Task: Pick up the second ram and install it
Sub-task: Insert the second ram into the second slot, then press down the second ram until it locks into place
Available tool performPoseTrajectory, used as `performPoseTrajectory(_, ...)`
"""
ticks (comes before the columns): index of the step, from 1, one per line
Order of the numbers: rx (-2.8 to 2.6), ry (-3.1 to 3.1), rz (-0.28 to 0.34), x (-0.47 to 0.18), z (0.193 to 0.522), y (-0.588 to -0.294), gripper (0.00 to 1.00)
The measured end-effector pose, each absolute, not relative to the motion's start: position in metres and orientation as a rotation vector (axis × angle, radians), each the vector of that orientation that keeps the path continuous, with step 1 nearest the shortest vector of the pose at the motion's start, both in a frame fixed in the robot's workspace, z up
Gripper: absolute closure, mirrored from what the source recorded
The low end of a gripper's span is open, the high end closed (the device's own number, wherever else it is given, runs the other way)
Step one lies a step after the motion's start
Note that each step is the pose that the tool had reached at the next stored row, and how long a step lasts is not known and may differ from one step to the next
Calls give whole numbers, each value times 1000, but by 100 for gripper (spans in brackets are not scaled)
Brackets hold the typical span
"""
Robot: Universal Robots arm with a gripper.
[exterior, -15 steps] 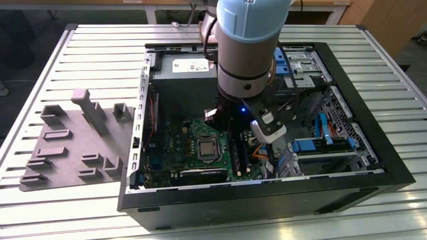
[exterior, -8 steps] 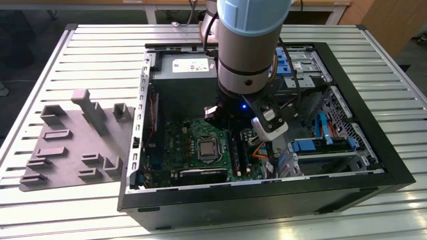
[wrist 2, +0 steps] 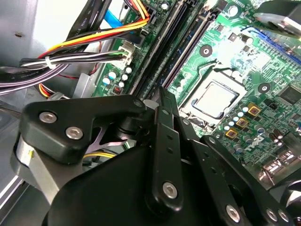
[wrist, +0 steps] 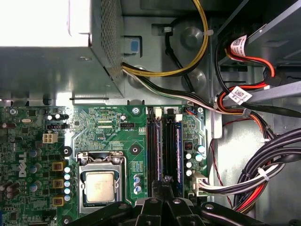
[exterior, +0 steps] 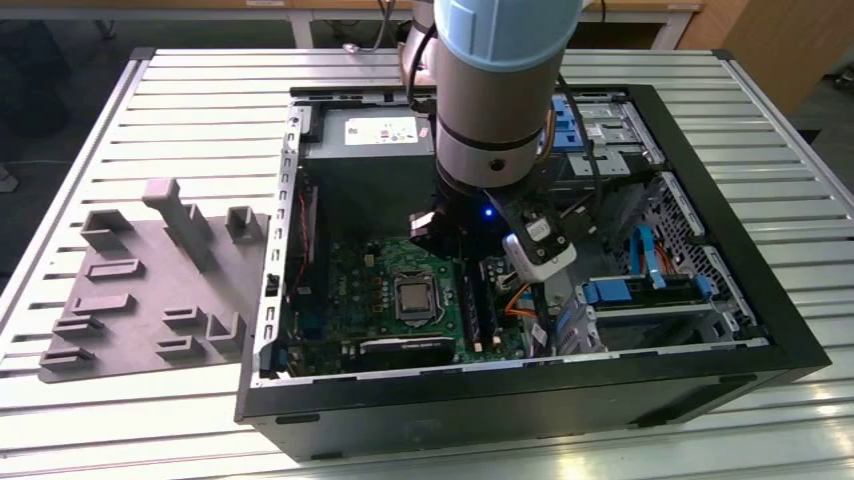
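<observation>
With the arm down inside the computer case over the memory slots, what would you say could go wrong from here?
1. The gripper hangs right above the RAM slots; a small misalignment might load the green motherboard rather than a slot.
2. The bundled power cables run close beside the slots and could be snagged by the arm.
3. The bare CPU sits near the slots, so a sideways slip could strike it.

1. One computer case [exterior: 534, 400] lying open on one slatted bench [exterior: 200, 90].
2. One grey tray [exterior: 147, 290] beside it.
3. One green motherboard [wrist: 108, 127] carrying one processor [wrist: 99, 187].
4. One robot arm [exterior: 501, 90].
</observation>
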State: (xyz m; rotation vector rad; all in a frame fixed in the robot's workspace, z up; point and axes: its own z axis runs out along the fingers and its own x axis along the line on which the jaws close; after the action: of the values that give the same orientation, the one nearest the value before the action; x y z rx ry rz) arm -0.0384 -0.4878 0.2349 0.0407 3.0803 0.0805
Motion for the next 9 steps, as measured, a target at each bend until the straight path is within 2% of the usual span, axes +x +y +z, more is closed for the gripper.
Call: performPoseTrajectory(9,41,3080,80,-38,237,-487,89)
